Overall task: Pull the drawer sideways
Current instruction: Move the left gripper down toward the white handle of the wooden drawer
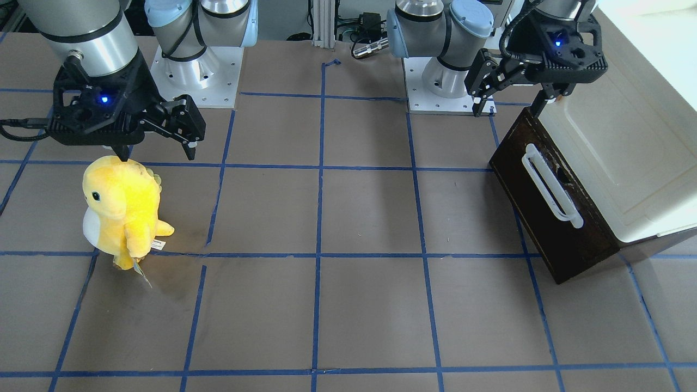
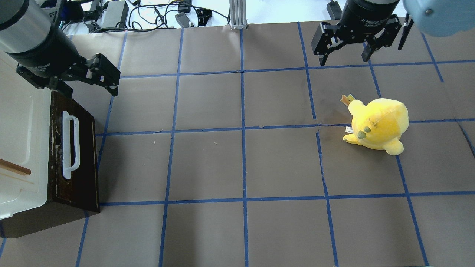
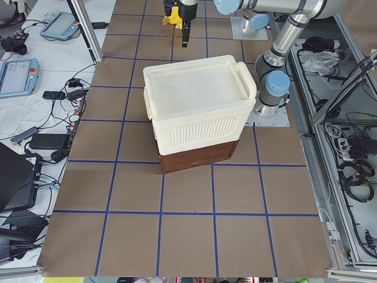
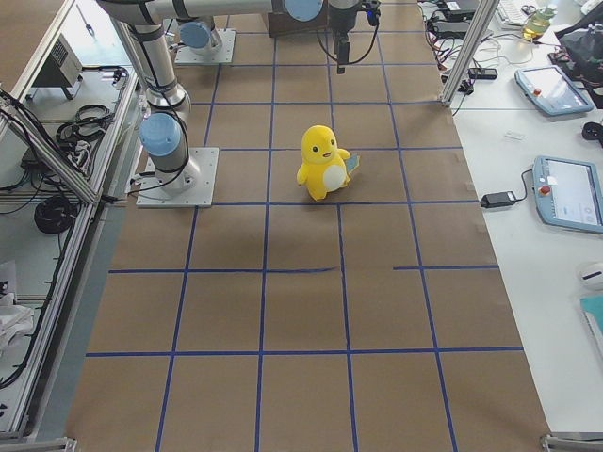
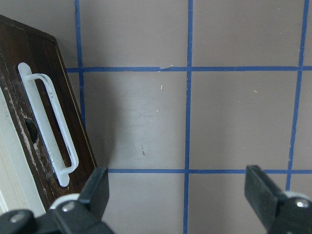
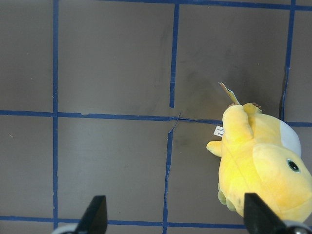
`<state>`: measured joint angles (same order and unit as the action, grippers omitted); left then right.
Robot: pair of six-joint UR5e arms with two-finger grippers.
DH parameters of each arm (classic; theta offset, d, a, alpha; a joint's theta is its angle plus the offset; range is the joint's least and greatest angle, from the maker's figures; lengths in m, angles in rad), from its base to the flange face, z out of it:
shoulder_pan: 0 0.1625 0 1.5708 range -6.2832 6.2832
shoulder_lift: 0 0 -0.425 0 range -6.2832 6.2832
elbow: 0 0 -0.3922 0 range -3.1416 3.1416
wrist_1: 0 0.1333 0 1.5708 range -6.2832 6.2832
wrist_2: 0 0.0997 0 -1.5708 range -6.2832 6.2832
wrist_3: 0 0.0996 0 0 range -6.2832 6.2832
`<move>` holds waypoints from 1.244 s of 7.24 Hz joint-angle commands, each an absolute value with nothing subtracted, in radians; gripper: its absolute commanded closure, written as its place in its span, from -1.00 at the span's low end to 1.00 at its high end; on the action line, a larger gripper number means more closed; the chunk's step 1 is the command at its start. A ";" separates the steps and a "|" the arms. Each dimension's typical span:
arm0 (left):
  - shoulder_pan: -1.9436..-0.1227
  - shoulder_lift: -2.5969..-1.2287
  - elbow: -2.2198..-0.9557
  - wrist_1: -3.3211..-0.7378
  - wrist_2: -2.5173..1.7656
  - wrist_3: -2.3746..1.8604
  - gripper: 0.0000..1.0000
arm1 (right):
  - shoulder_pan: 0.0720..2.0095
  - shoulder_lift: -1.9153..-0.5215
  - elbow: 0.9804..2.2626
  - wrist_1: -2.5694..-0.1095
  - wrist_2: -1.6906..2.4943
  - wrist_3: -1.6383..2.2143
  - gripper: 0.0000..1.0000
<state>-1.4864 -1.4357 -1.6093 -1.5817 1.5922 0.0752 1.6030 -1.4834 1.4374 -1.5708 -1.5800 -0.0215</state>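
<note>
Drawer (image 2: 83,163) sitting at lower left of overhead frame, seemingly not pulled out yet. Left gripper (image 5: 175,170) hovering above its upper corner, jaws wide apart, holding nothing; white handle (image 2: 70,144) untouched. Right gripper (image 6: 174,197) (also spread, idle) hanging near plush toy (image 2: 378,124). Whole pull remaining.

White print on the collar (image 2: 368,23) just above the right gripper (image 2: 344,60) seems to read "2F Adaptive"; nothing else is legible.

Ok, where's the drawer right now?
In the overhead view, the drawer sits at the table's left edge beneath the cream box, its white handle facing the table's middle; the open left gripper hovers by its far corner.
</note>
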 commanded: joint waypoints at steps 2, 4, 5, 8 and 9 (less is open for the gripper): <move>-1.486 -1.439 -1.611 -1.582 1.592 0.075 -1.00 | 1.603 -1.483 1.437 -1.571 -1.580 -0.021 -1.00; -1.488 -1.457 -1.606 -1.580 1.592 0.065 -1.00 | 1.603 -1.483 1.437 -1.571 -1.580 -0.021 -1.00; -1.494 -1.468 -1.606 -1.582 1.667 0.069 -1.00 | 1.603 -1.483 1.437 -1.571 -1.580 -0.021 -1.00; -1.613 -1.531 -1.611 -1.496 1.729 -0.027 -1.00 | 1.603 -1.483 1.437 -1.571 -1.580 -0.023 -1.00; -1.664 -1.583 -1.624 -1.464 1.814 -0.152 -1.00 | 1.603 -1.483 1.437 -1.571 -1.580 -0.021 -1.00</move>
<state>-1.6041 -1.5296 -1.6126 -1.5018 1.7399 -0.0385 1.6030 -1.4834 1.4374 -1.5708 -1.5800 -0.0221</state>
